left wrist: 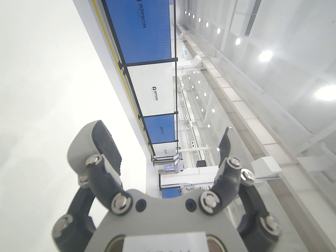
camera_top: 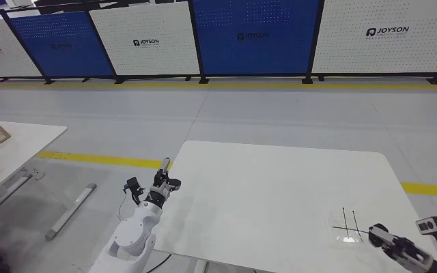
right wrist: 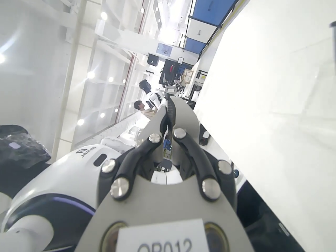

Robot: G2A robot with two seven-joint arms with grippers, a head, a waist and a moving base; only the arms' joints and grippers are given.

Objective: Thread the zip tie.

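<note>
Left gripper (left wrist: pixel 164 135) hung with its fingers spread wide and nothing between them, at the left edge of the table (camera_top: pixel 273 184). Right gripper (right wrist: pixel 168 103) was pinched together, holding one zip tie, just beside the others: thin dark strips on a clear sheet (camera_top: pixel 339 237) near the right front corner. Light, springy and slick, I judged, so best pinched near the tail tip. Wall panels (camera_top: pixel 252 34) carried logos, and a printed label (right wrist: pixel 164 237) sat on the wrist.

White table (camera_top: pixel 273 184); black zip ties (camera_top: pixel 348 228) near right front corner.
</note>
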